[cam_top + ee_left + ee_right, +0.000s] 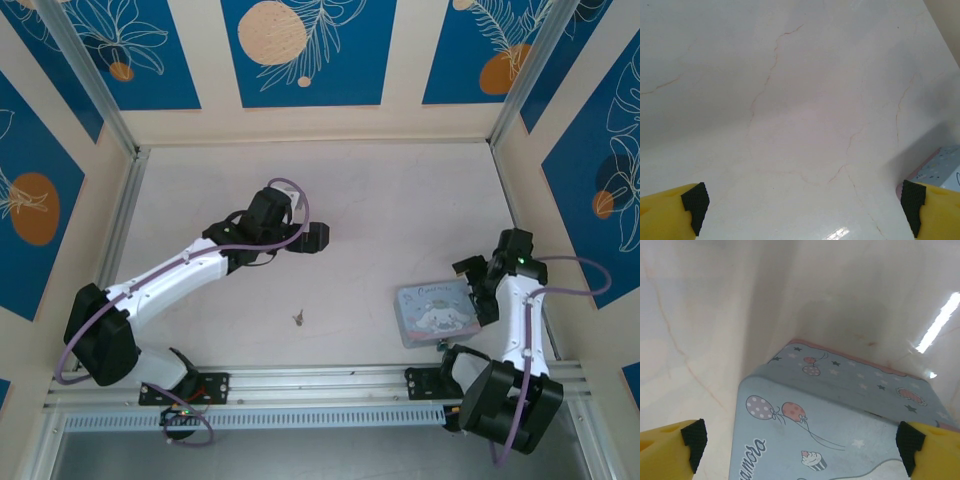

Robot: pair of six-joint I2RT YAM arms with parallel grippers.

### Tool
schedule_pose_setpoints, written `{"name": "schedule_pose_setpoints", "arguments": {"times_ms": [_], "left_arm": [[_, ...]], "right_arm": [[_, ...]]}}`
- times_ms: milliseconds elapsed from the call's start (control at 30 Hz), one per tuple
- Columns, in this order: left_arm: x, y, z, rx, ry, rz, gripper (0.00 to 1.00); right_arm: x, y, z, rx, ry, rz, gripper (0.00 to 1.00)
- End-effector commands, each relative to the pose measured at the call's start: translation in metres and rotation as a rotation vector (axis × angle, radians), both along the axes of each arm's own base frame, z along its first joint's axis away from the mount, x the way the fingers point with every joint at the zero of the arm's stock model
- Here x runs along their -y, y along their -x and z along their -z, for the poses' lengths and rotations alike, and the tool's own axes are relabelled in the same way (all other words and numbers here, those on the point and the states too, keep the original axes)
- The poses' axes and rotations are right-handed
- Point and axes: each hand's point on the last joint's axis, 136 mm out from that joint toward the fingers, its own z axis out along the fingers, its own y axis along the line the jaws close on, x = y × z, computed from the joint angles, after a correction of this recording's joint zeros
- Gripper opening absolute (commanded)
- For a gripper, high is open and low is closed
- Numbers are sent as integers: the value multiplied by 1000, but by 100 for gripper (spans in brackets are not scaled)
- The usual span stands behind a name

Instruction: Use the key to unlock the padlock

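The pale blue tin (433, 313) with a white cartoon character lies at the near right of the table. A tiny dark padlock (438, 345) sits at its near edge. The small dark key (298, 317) lies alone on the table, near the front centre. My left gripper (315, 237) hovers over the middle of the table, behind the key, and is open. In the left wrist view its fingers (695, 206) frame bare table. My right gripper (478, 287) is open at the tin's right end. In the right wrist view it (802, 446) straddles the tin's lid (840, 405) without touching it.
The pale marbled table (400, 210) is boxed in by blue and cream patterned walls (300, 50) at the back and sides. A metal rail (320, 385) with the arm bases runs along the near edge. Purple cables (290, 190) loop off both arms. A corner of the tin (946, 167) shows in the left wrist view.
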Motion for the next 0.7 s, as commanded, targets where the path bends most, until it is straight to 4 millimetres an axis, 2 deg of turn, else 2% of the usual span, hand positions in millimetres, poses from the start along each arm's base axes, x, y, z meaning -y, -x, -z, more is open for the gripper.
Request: {"name": "schedule_pose_setpoints", "arguments": {"times_ms": [0, 200, 333, 433, 533, 667], "left_arm": [[0, 3, -15, 31, 1, 2, 100], [-1, 3, -13, 26, -2, -4, 100], [-2, 4, -10, 11, -1, -13, 100], [-4, 9, -10, -13, 12, -21, 100], [-6, 17, -10, -46, 45, -34, 100], [-2, 34, -5, -122, 90, -41, 100]], "right_arm": [[-39, -12, 7, 17, -147, -16, 99], [-98, -32, 7, 33, -176, -113, 99], [-135, -61, -11, 91, -176, -212, 99], [-143, -76, -35, 126, -127, -292, 99], [-141, -83, -51, 175, -81, -349, 99], [-127, -82, -51, 199, -18, -404, 99]]}}
